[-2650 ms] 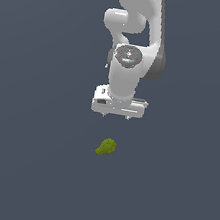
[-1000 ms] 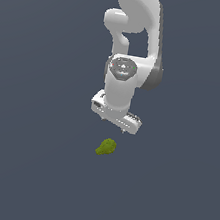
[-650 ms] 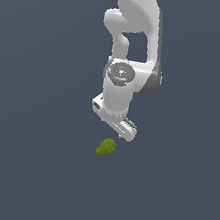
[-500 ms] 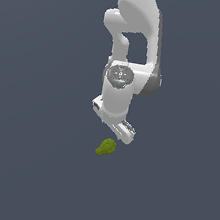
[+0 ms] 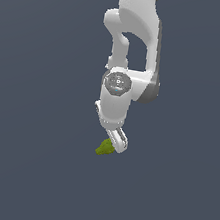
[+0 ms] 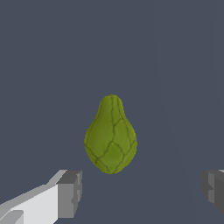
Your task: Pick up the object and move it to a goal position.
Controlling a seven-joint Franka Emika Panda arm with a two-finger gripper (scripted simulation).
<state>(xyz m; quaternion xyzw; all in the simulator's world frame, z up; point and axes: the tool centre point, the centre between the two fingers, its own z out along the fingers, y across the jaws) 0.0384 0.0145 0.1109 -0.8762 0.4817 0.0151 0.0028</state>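
Observation:
The object is a small olive-green, lumpy, pear-shaped blob lying on the dark grey floor, just below the white arm's hand in the exterior view. In the wrist view the object lies between and a little beyond the two fingertips, its narrow end pointing away from the gripper. My gripper is open; one finger and the other finger stand wide apart, wider than the object, and neither touches it. In the exterior view the hand hides the fingertips and overlaps the object's upper right side.
A plain dark grey floor fills both views. The white arm comes down from the top of the exterior view. No other objects, containers or goal marker show.
The hand has turned about its axis and come down toward the object; its lower edge now overlaps the object's upper side. The object has not moved.

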